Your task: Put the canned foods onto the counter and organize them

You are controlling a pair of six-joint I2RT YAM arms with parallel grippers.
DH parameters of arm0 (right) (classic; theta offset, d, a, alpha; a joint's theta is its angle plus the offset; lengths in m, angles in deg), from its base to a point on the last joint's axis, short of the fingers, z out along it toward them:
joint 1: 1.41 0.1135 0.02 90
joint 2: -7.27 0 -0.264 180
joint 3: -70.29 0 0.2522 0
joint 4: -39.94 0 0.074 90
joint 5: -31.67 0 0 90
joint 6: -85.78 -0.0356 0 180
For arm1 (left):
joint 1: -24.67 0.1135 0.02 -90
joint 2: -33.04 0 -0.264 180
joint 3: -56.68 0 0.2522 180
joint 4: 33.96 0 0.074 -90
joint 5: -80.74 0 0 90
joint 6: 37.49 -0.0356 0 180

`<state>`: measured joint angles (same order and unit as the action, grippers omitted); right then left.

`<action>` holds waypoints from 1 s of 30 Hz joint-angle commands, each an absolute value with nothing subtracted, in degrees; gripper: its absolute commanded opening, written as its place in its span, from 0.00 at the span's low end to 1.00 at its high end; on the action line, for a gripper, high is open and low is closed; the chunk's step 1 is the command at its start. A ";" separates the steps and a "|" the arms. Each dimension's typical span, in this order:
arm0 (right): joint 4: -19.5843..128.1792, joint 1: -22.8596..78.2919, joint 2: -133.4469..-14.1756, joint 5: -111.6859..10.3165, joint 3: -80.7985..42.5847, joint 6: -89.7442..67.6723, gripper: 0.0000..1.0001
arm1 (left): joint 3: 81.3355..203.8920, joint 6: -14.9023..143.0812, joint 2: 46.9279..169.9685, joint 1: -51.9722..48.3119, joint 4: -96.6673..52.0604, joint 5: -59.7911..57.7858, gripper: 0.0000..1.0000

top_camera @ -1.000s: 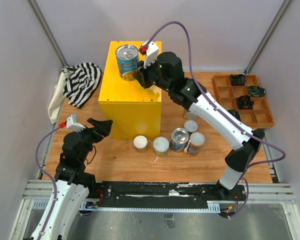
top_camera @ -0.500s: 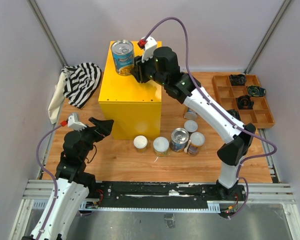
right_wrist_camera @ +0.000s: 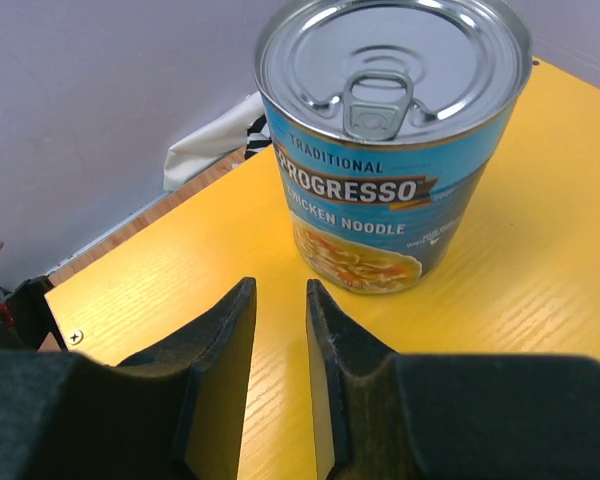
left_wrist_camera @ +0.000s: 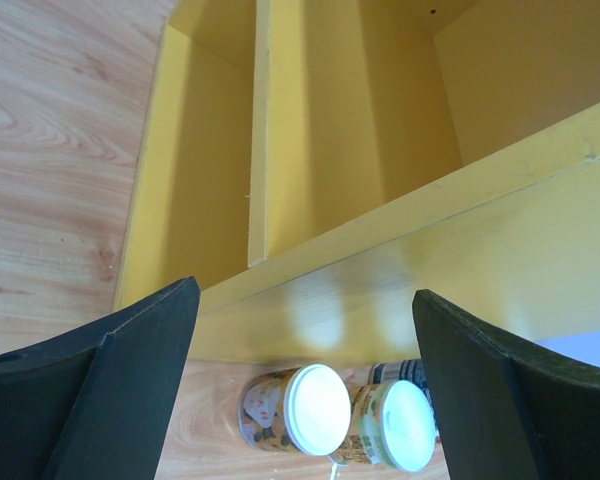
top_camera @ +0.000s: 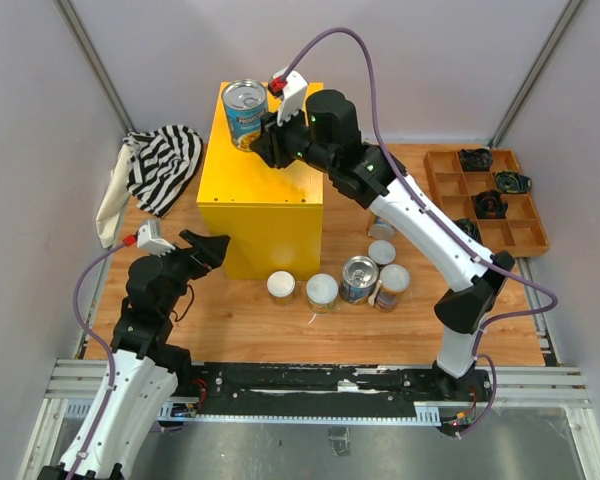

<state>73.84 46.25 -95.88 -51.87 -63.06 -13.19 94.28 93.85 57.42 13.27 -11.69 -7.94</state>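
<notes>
striped cloth (top_camera: 162, 162) far left; wooden tray (top_camera: 485, 200) far right.

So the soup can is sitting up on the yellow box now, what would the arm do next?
Probably pull the right pincer back from the blue soup can and reach down for another. The can stands upright on the yellow box, the pincer's fingers are nearly closed and clear of it, and several cans wait on the table in front of the box.

Blue can (top_camera: 245, 112) crowding counter's (top_camera: 270, 185) far-left corner, remaining top surface open
</notes>
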 commanded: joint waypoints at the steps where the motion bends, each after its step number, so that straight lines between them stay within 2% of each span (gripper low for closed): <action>1: 75.51 47.01 -99.47 -48.68 -68.90 -12.83 0.28 | 96.53 92.92 57.80 12.98 -14.73 -6.78 0.92; 16: 76.70 44.35 -109.55 -46.01 -80.25 -12.28 0.27 | 96.77 92.89 61.85 12.98 -19.46 -5.54 0.92; 30: 76.30 35.88 -118.83 -29.99 -89.52 -15.23 0.29 | 98.23 92.97 70.75 12.99 -26.95 -4.25 0.92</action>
<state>76.66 38.25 -117.61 -34.60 -86.93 -14.35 96.01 92.93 68.20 13.12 -21.22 -3.29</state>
